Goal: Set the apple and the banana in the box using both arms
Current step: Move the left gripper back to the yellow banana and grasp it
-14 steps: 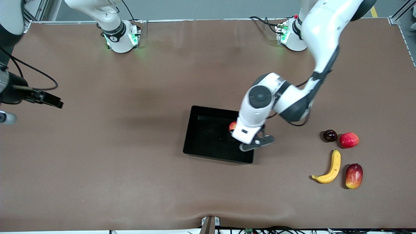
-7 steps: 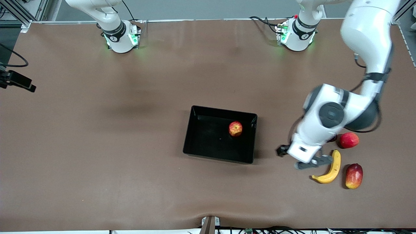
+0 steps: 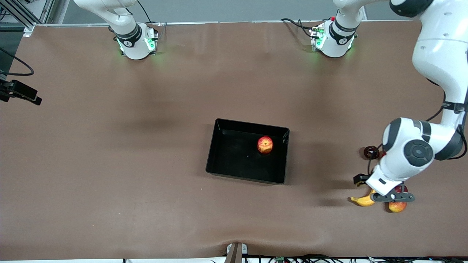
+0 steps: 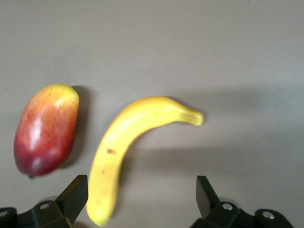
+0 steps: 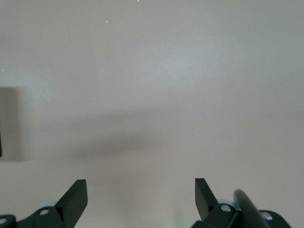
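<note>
The apple (image 3: 264, 144) lies in the black box (image 3: 234, 157), near its wall toward the left arm's end. The yellow banana (image 3: 362, 200) lies on the table toward the left arm's end, partly hidden by the left arm. My left gripper (image 3: 388, 194) hangs open and empty above it. In the left wrist view the banana (image 4: 128, 142) is curved, and one end lies between my open fingertips (image 4: 142, 187), close to one finger (image 4: 76, 192). My right gripper (image 5: 141, 190) is open and empty over bare table at the right arm's end.
A red-yellow mango (image 4: 45, 128) lies right beside the banana, mostly under the left hand in the front view (image 3: 396, 207). A dark round fruit (image 3: 371, 152) sits farther from the front camera than the banana.
The left gripper left the apple in the box and swung toward the left arm's end, still moving over the banana. The right arm drew back to the view's edge.
</note>
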Robot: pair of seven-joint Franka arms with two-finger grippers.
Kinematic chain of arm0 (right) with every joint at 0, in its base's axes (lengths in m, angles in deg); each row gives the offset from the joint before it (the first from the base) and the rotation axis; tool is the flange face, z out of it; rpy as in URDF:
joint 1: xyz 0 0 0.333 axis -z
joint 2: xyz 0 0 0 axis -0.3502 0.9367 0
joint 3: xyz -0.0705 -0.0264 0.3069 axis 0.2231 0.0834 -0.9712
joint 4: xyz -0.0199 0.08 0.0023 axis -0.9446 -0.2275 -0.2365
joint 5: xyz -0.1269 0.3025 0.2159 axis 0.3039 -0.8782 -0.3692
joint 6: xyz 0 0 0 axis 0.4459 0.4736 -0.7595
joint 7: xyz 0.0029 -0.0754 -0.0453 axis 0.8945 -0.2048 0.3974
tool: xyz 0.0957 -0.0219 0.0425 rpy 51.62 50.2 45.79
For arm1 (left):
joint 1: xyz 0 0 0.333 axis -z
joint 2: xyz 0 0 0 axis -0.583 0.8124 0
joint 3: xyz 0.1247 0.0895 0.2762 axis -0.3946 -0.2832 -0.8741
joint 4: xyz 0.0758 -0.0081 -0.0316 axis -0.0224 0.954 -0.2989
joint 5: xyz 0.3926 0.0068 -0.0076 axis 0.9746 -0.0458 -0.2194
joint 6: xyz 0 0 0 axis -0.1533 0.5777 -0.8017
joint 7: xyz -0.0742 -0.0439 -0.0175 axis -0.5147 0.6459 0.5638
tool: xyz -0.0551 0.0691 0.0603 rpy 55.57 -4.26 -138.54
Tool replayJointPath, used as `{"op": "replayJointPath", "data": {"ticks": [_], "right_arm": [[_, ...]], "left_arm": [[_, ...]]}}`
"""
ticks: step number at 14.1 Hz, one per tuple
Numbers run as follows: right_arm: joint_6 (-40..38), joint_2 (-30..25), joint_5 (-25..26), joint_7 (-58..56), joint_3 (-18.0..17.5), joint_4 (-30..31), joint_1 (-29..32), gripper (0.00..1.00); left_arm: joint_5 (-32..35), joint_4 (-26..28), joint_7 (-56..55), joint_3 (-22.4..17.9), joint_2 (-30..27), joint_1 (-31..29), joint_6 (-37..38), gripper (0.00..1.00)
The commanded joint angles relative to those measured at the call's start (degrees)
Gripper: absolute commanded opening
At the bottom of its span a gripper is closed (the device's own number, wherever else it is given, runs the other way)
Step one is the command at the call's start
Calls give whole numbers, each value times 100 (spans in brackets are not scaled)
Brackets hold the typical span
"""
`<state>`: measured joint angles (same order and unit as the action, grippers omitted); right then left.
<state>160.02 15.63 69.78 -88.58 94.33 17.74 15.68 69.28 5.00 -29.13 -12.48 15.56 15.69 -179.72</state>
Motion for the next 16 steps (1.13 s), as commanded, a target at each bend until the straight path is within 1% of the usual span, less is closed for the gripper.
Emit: {"op": "replayJointPath", "data": {"ticks": [1,3,4,5,6,7,9,10,12,14,16], "right_arm": [[55,-89,31,-34,15,109,16,100],[90,-89,22,-43,15,92,16,100],[142,-115,-21,-43,15,161,-1,100],[169,-115,-39,-52,7,136,-36,100],[152,-124,-48,-52,-2,144,-19,100],[125,-124,-57,-43,-2,144,-2,100],[142,-115,-74,-78,-2,127,7,100],[151,-132,-109,-157,7,127,-1,100],[186,-124,-179,-289,15,118,25,100],[160,-106,-198,-298,24,92,25,100],[99,-71,-128,-281,7,-170,-27,100]], "left_arm": [[118,-53,1102,51,275,-269,-461,100],[101,-70,1464,-80,425,-393,-760,99],[109,-70,1561,-133,451,-384,-814,93],[101,-70,1614,-142,521,-384,-823,89],[109,-70,1658,-151,557,-393,-832,83],[109,-70,1659,-151,583,-393,-832,73],[66,-62,1650,-151,645,-393,-832,51],[48,-62,1633,-151,654,-393,-832,36],[30,-62,1562,-151,628,-393,-832,1],[56,-62,1527,-134,540,-358,-823,0],[56,-27,1536,-29,365,-349,-736,0]]}}
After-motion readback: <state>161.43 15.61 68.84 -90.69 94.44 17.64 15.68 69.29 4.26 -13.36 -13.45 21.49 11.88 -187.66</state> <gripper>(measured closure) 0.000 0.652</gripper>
